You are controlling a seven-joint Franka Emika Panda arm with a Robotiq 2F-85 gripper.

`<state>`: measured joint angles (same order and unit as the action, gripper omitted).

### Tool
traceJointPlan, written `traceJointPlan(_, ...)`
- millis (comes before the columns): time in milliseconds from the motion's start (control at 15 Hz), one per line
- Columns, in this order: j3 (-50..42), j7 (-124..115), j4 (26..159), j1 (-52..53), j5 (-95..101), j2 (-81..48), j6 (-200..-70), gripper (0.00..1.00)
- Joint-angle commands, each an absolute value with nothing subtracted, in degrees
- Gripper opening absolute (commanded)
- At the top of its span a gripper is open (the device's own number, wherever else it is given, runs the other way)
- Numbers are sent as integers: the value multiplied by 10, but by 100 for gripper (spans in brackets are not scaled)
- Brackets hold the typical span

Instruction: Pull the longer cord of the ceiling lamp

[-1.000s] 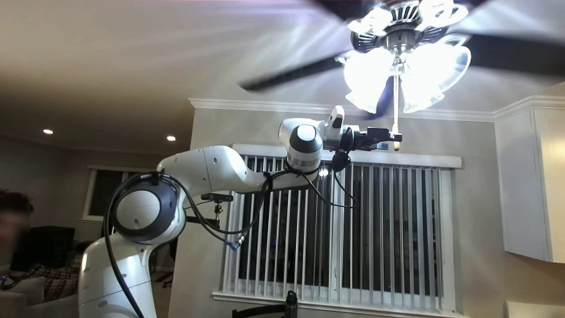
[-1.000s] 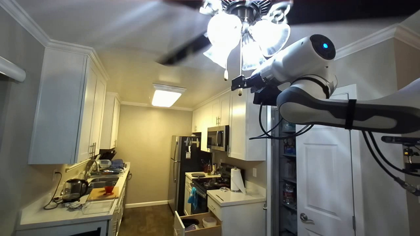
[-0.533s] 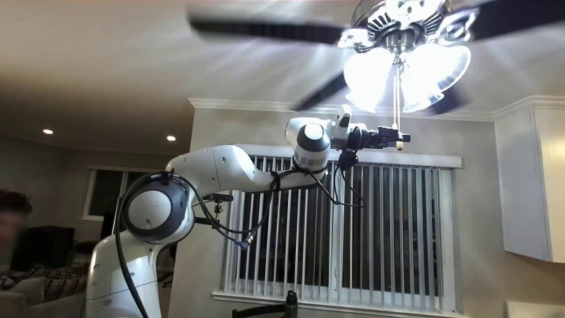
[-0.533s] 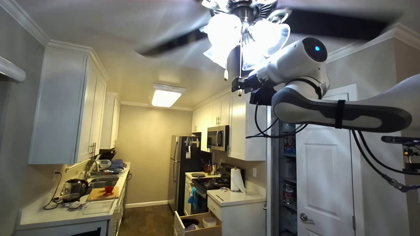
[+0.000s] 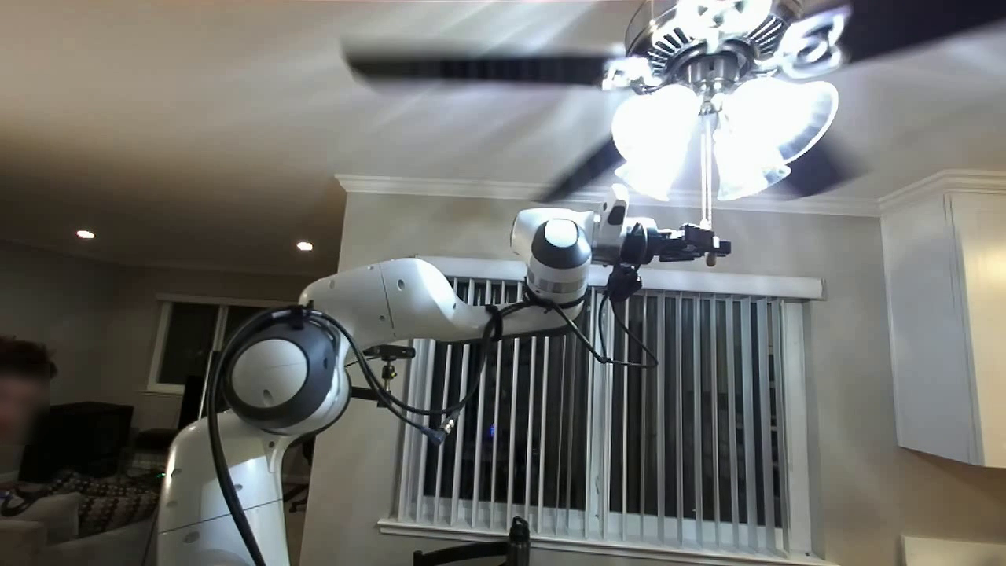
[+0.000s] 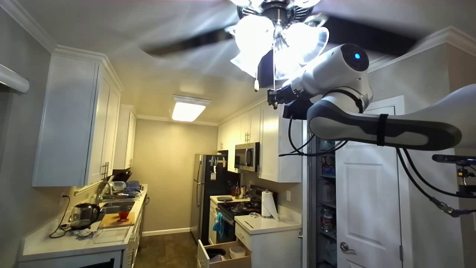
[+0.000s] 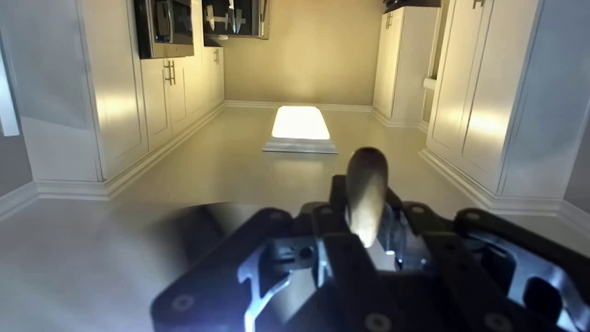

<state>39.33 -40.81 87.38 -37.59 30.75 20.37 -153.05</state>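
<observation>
Bell-shaped glass shades of the ceiling lamp (image 6: pixel 254 35) glow brightly in both exterior views. From its hub hangs the longer cord (image 6: pixel 274 70), thin and pale, running straight down to my gripper (image 6: pixel 273 97). The jaws have closed together around it just under the shades' level. Its wooden end piece (image 7: pixel 367 193) stands between the fingers in the wrist view, large and partly shaded. A bit of that end piece (image 5: pixel 711 259) pokes out below the fingertips in an exterior view. The exact contact on the cord is hidden by the fingers.
Dark fan blades (image 5: pixel 487 67) blur with turning above the arm. A shorter cord with a pale end piece (image 6: pixel 256 85) hangs close beside the gripper. White wall cabinets (image 5: pixel 927 322) and blinds (image 5: pixel 692 401) stand behind.
The arm has reached further toward the cord, then slowed. Its fingers have come together from wide apart onto the cord, nudging the end piece slightly. The fan blades have turned; the lamp stays lit.
</observation>
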Motion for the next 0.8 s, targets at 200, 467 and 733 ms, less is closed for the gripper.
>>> traceJointPlan(200,364,-424,885,-328,329,198,-1514,2)
traceJointPlan(467,327,-424,922,-281,327,204,-1511,2)
traceJointPlan(733,286,-423,931,-235,338,204,-1513,2)
